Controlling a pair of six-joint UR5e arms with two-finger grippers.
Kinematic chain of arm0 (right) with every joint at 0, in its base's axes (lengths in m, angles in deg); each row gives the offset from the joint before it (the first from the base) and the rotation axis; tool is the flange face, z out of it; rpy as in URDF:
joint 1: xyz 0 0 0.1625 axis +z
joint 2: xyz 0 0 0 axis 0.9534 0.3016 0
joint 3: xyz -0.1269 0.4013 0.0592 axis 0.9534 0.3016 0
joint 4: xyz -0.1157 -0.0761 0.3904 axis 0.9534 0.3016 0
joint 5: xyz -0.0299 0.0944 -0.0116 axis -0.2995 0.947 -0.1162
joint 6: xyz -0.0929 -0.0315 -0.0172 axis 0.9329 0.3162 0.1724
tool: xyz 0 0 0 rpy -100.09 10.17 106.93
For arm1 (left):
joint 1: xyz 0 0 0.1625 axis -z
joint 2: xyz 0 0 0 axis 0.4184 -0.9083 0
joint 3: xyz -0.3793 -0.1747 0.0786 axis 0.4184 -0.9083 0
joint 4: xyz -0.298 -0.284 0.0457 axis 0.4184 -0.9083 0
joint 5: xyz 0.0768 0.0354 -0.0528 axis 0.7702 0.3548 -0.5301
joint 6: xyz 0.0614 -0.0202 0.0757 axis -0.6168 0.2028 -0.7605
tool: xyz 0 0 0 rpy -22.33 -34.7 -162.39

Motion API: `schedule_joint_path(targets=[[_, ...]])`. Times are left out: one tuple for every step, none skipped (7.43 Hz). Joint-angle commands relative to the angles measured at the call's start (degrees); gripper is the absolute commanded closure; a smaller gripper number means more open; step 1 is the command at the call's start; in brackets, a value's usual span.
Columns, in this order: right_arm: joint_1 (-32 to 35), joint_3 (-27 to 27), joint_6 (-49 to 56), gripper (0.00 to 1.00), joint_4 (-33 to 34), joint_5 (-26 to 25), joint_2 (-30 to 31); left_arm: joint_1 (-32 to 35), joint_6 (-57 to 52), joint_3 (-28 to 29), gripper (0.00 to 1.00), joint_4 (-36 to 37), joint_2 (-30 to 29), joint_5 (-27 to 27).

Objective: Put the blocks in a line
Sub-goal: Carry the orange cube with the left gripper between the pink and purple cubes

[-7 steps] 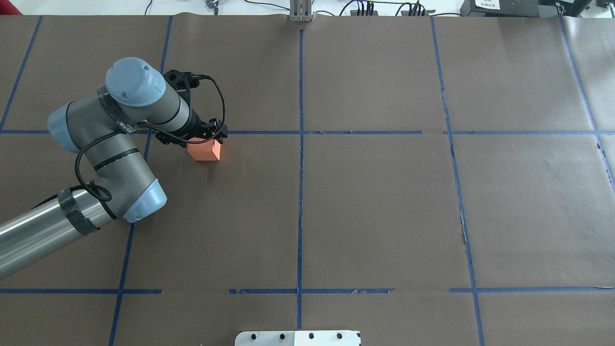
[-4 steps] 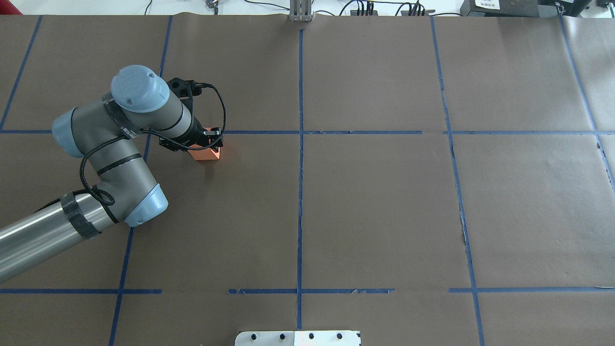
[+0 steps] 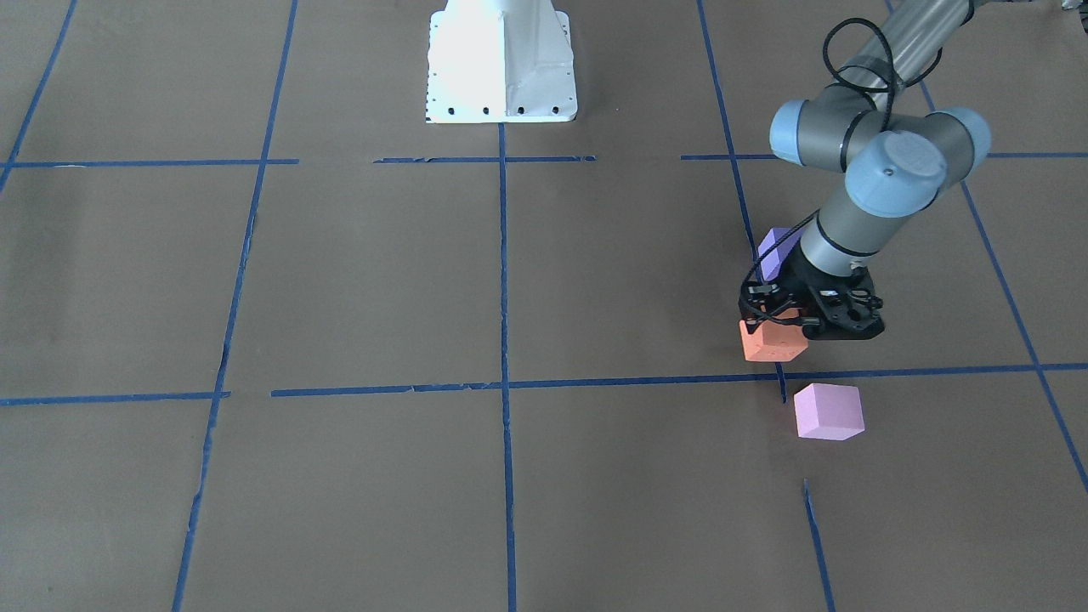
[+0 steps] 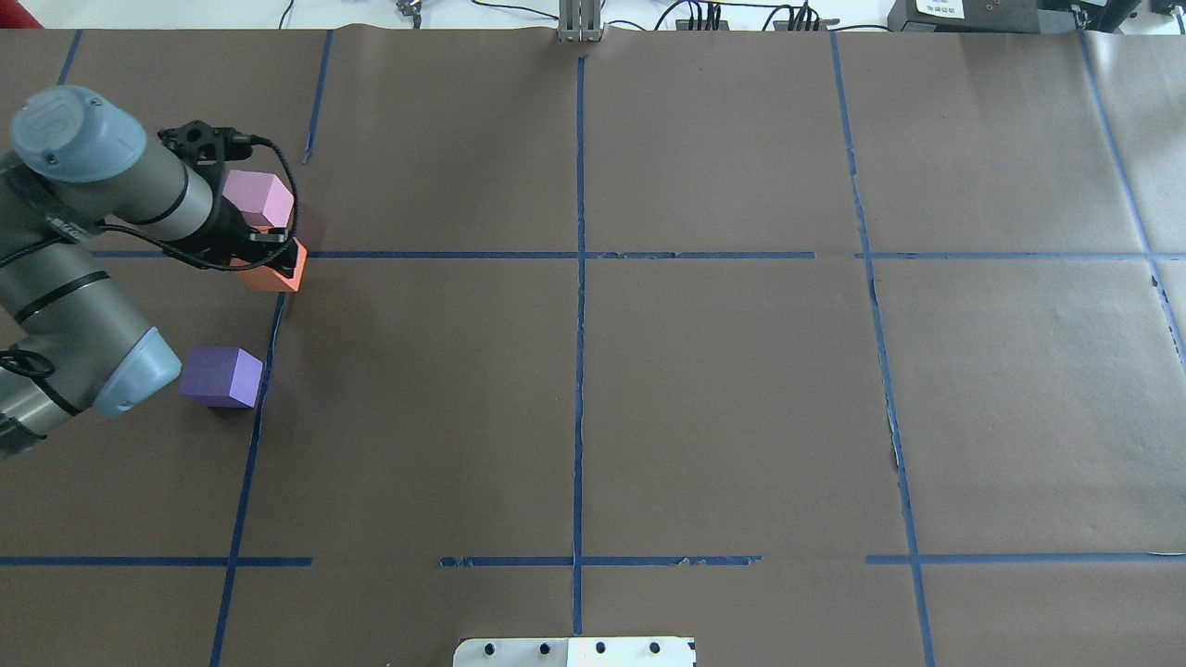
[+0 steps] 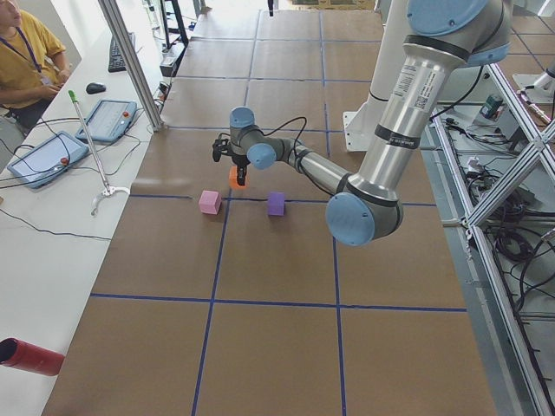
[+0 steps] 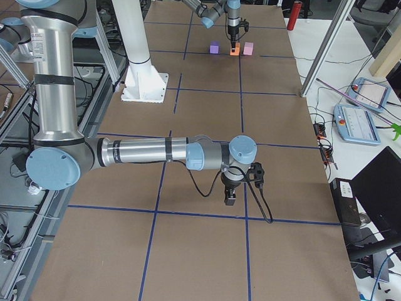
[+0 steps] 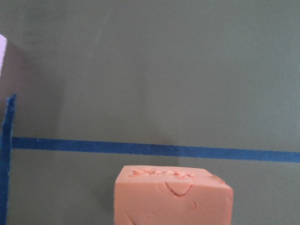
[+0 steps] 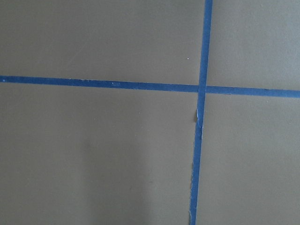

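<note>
My left gripper is shut on the orange block, which has dents on its top, near a crossing of blue tape lines. The orange block fills the bottom of the left wrist view. The pale pink block sits just beyond it and the violet block lies nearer the robot. In the front-facing view the orange block lies between the violet block and the pink block, a little off to the side. My right gripper shows only in the exterior right view; I cannot tell if it is open or shut.
The table is covered in brown paper with a grid of blue tape lines. The robot's white base stands at the table's near edge. A red cylinder stands at the far corner.
My left arm has swung left with the orange block between its fingers, from right of the tape line to the tape crossing. The pink and violet blocks have come into sight.
</note>
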Motion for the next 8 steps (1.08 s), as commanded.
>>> schedule_joint_path(targets=[[0.0, -0.1, 0.0, 0.0, 0.0, 0.0, 0.0, 1.3, -4.3, -0.2, 0.78, -0.6, 4.7, -0.2], [0.0, 0.0, 0.0, 0.0, 0.0, 0.0, 0.0, 0.9, -3.7, 0.2, 0.62, -0.6, 4.1, -0.2], [0.0, 0.0, 0.0, 0.0, 0.0, 0.0, 0.0, 0.8, -2.9, 0.3, 0.56, -0.6, 3.1, -0.2], [0.0, 0.0, 0.0, 0.0, 0.0, 0.0, 0.0, 0.7, -1.7, 0.9, 0.57, -0.6, 1.6, -0.2], [0.0, -0.1, 0.0, 0.0, 0.0, 0.0, 0.0, 0.6, -1.1, 2.6, 0.57, -0.7, 0.3, -0.2], [0.0, -0.1, 0.0, 0.0, 0.0, 0.0, 0.0, 0.6, -1.0, 3.2, 0.46, -0.7, 0.2, -0.2], [0.0, 0.0, 0.0, 0.0, 0.0, 0.0, 0.0, 0.5, -1.0, 3.8, 0.0, -0.8, 0.2, -0.2], [0.0, 0.0, 0.0, 0.0, 0.0, 0.0, 0.0, 0.6, -1.0, 3.5, 0.0, -0.7, 0.3, -0.2]])
